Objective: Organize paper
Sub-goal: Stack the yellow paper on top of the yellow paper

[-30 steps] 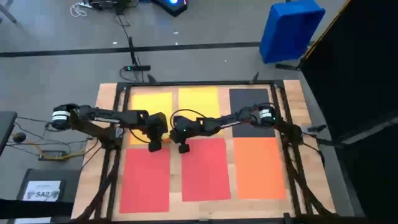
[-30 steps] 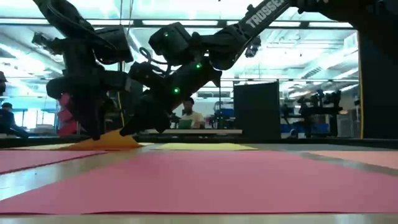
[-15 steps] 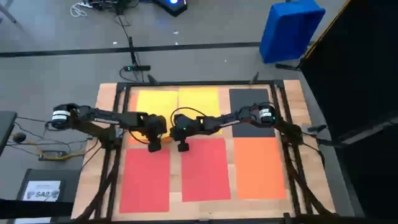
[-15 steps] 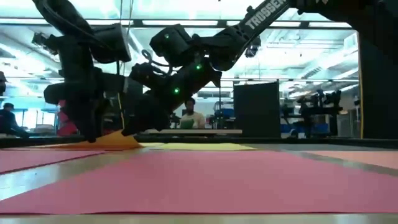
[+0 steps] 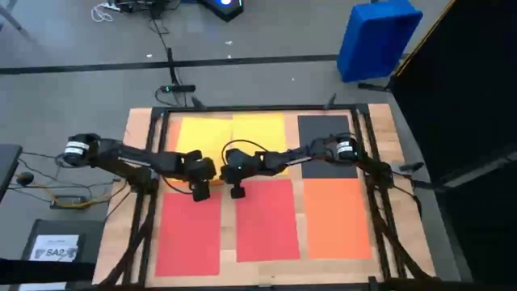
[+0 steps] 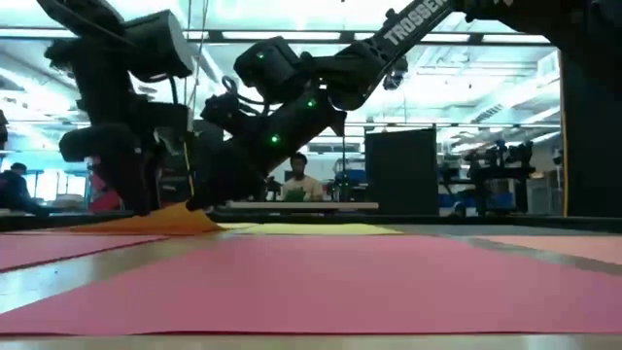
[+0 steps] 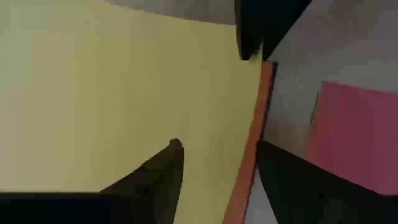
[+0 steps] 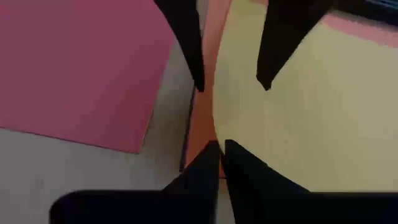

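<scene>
The left tool (image 5: pixel 199 192) has spread its fingers within the last second and now stands open over the near edge of the yellow sheet (image 5: pixel 199 136), whose corner by the orange sheet (image 7: pixel 249 163) beneath rides slightly raised. The right tool (image 5: pixel 237 191) stays pressed together, tip down on that same edge just beside it. This sheet is not yet placed and lies far left on the table (image 5: pixel 138 123), leaving the red sheets (image 5: pixel 266 220) nearer.
</scene>
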